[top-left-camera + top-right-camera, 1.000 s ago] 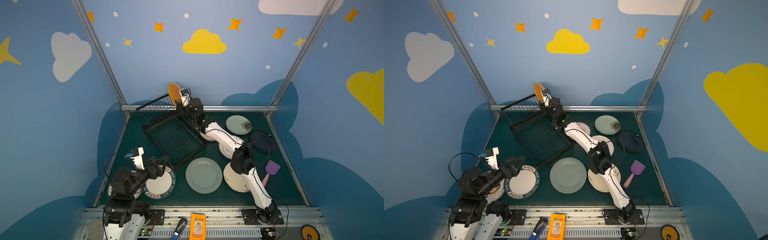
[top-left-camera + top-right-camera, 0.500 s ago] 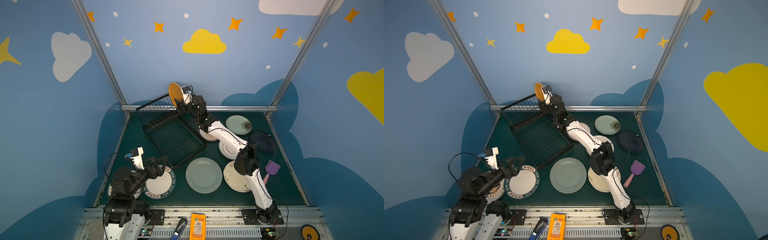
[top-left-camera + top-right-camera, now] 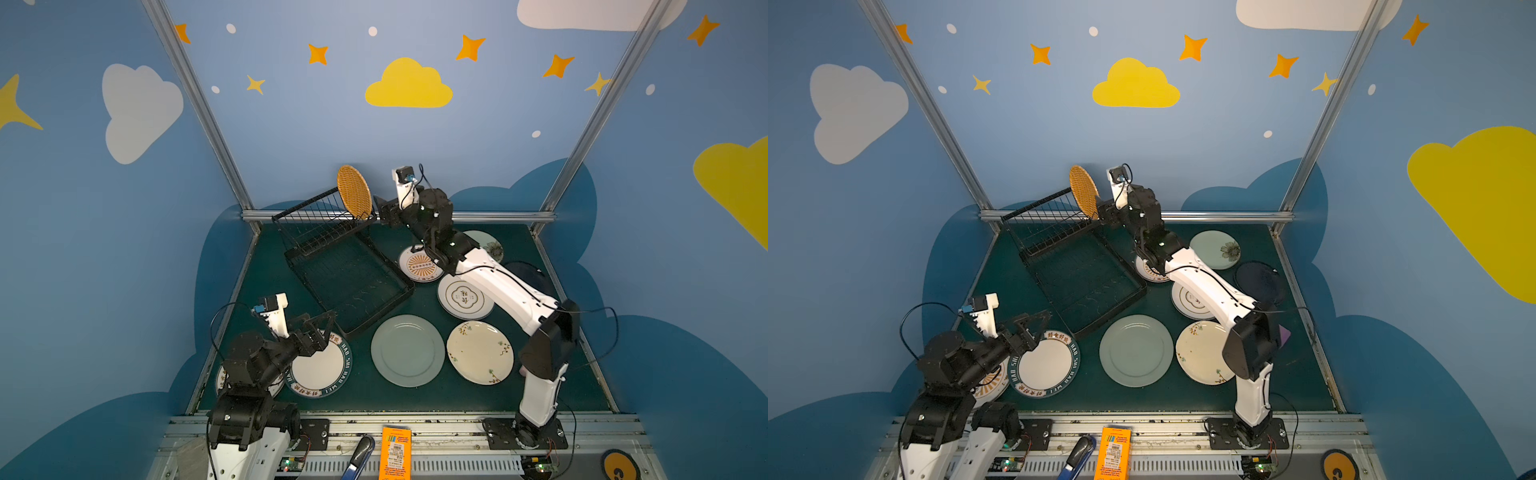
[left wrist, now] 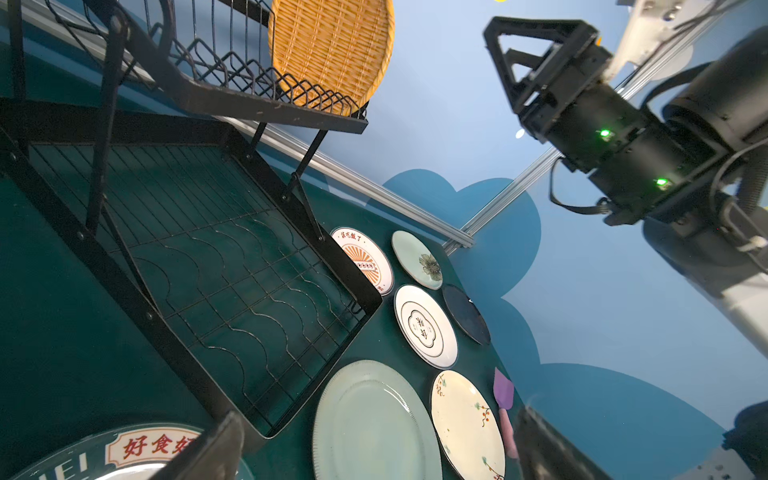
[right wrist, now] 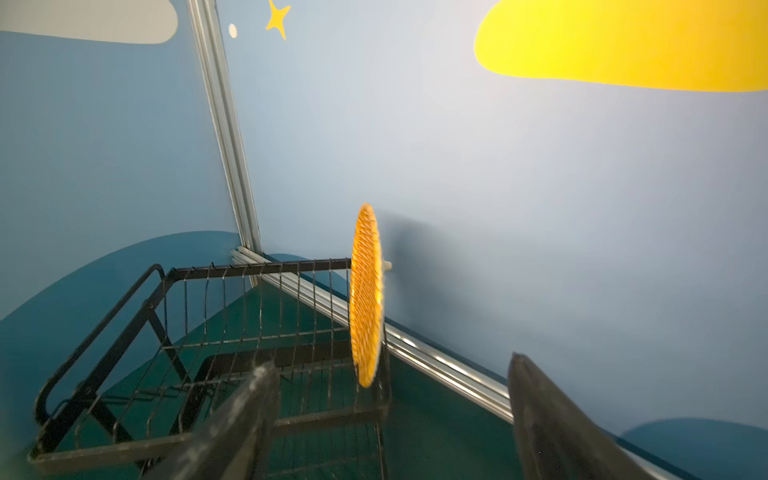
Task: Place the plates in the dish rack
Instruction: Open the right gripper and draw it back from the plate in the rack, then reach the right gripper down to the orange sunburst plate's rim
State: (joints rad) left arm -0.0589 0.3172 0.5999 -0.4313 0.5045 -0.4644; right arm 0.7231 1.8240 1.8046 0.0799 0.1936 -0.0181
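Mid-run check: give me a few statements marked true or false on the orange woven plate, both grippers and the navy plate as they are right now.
1. The orange woven plate stands on edge in the dish rack's raised section. True.
2. The right gripper is clamped on that plate. False: its jaws are open and apart from it.
3. The left gripper holds the pale green plate. False: it is open above the lettered-rim plate.
4. The dark navy plate lies on the table, outside the rack. True.
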